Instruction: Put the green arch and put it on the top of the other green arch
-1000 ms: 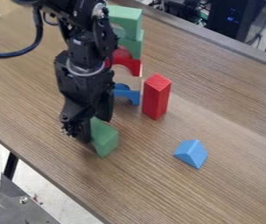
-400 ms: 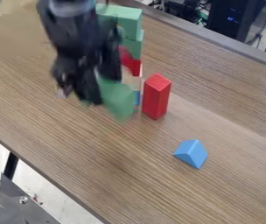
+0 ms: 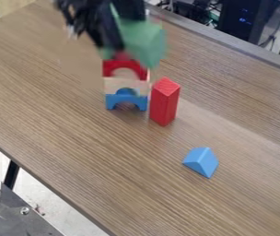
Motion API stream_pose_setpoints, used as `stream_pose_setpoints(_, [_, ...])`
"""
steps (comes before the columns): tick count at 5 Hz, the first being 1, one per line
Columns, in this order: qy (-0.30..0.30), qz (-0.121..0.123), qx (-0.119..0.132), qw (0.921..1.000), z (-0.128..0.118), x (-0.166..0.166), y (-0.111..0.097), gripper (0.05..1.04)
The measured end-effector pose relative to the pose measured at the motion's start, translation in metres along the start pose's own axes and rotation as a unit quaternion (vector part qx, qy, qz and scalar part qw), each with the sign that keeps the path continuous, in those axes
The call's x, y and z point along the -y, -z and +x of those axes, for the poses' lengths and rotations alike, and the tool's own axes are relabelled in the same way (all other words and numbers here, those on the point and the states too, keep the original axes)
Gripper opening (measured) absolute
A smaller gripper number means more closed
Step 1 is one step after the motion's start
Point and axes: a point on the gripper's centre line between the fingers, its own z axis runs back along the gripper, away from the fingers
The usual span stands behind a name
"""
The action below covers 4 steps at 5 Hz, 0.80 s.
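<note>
The green arch (image 3: pixel 145 42) appears held between the jaws.

Claw (image 3: pixel 125 30) w/ green arch (image 3: pixel 147 44) — nr blk tower (image 3: pixel 113 85).

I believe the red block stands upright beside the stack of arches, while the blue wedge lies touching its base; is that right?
Not quite: the blue wedge lies apart from the red block, as the camera view shows. The block does stand upright beside the stack of arches.

Green arch (image 3: pixel 147 43), tilted, aloft near the view's top
</note>
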Motion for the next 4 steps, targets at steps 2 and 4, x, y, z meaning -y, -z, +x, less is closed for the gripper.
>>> stream_pose_setpoints(2, [-0.035, -0.017, 0.035, 0.9986, 0.012, 0.041, -0.013, 0.55])
stream_pose_setpoints(4, [-0.078, -0.005, 0.057, 0.9953, 0.029, 0.07, -0.029, 0.55])
